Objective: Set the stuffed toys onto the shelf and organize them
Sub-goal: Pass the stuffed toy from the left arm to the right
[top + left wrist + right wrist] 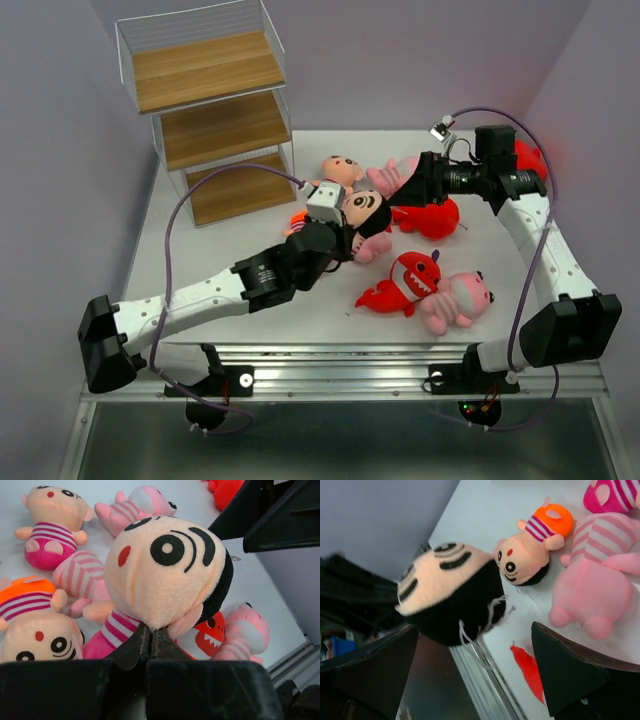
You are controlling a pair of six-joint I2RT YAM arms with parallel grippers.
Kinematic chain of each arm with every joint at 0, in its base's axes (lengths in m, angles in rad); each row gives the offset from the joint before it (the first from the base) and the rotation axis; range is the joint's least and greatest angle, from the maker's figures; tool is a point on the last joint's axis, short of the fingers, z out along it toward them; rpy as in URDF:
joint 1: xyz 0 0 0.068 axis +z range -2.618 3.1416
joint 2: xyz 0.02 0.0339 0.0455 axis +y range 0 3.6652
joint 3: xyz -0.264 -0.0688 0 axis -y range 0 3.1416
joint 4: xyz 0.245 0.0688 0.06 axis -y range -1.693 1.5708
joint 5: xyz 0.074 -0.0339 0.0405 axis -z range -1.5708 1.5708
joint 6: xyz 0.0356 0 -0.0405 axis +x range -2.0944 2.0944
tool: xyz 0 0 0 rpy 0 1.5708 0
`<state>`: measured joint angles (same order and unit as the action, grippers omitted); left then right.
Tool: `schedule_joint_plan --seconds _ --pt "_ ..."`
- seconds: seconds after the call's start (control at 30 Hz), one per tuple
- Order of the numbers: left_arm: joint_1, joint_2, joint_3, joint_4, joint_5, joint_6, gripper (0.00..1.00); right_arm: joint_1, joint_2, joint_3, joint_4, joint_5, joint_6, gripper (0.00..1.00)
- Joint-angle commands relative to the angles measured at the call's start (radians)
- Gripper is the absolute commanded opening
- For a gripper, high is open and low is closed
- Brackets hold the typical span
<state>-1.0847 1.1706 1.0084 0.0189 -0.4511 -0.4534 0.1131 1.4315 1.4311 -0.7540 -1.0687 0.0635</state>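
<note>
black-haired doll (165, 565) pinched below its face by the closed left gripper (151, 632); right gripper (474, 628) gapes wide, empty.

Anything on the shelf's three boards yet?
No toy shows on any board of the shelf. The top board is fully visible and bare; the rear parts of the middle and bottom boards are covered by those above.

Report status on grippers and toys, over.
Left gripper shut on black-haired pink-striped plush doll, at its neck. Right gripper open, fingertips just short of doll's head. Three-tier wooden wire-frame shelf holds no toys. Other plush toys scattered on white table.
</note>
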Motion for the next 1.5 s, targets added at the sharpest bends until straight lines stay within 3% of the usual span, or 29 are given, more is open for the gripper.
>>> schedule_joint_plan --seconds 0.0,0.17,0.6,0.7,0.73,0.83,0.93,1.0,1.07,1.17,1.2,1.23,1.3,1.33,1.47 --pt "-0.075 0.101 0.119 0.104 -0.335 0.033 0.00 0.005 -0.114 -0.029 0.297 0.125 0.488 1.00" --pt "-0.132 0.175 0.171 0.157 -0.368 0.080 0.00 0.023 -0.180 -0.044 0.331 0.257 0.576 1.00" --pt "-0.184 0.284 0.266 0.231 -0.386 0.128 0.00 0.095 -0.190 -0.156 0.263 0.300 0.559 0.98" --pt "-0.188 0.305 0.279 0.240 -0.373 0.134 0.00 0.106 -0.189 -0.181 0.283 0.276 0.556 0.88" --pt "-0.190 0.310 0.285 0.243 -0.370 0.137 0.00 0.106 -0.187 -0.201 0.310 0.238 0.558 0.76" --pt "-0.192 0.320 0.292 0.253 -0.357 0.139 0.00 0.115 -0.178 -0.225 0.340 0.176 0.558 0.57" --pt "-0.193 0.320 0.285 0.266 -0.344 0.137 0.00 0.115 -0.161 -0.245 0.361 0.127 0.555 0.20" --pt "-0.192 0.316 0.277 0.273 -0.334 0.136 0.00 0.115 -0.158 -0.254 0.370 0.107 0.544 0.08" --pt "-0.192 0.305 0.259 0.283 -0.314 0.128 0.00 0.115 -0.157 -0.258 0.392 0.076 0.527 0.01" --pt "-0.190 0.268 0.219 0.302 -0.253 0.114 0.00 0.115 -0.157 -0.256 0.415 0.012 0.451 0.01" --pt "-0.187 0.258 0.202 0.300 -0.235 0.107 0.02 0.115 -0.157 -0.253 0.415 -0.005 0.420 0.01" --pt "-0.184 0.247 0.194 0.293 -0.210 0.098 0.13 0.115 -0.155 -0.251 0.413 -0.023 0.392 0.01" --pt "-0.175 0.203 0.176 0.279 -0.108 0.062 0.37 0.115 -0.157 -0.250 0.412 -0.065 0.310 0.01" --pt "-0.167 0.184 0.162 0.280 -0.062 0.050 0.57 0.106 -0.158 -0.251 0.410 -0.076 0.290 0.01" --pt "-0.081 0.054 0.017 0.335 0.226 -0.046 0.83 0.082 -0.167 -0.261 0.410 -0.132 0.162 0.01"
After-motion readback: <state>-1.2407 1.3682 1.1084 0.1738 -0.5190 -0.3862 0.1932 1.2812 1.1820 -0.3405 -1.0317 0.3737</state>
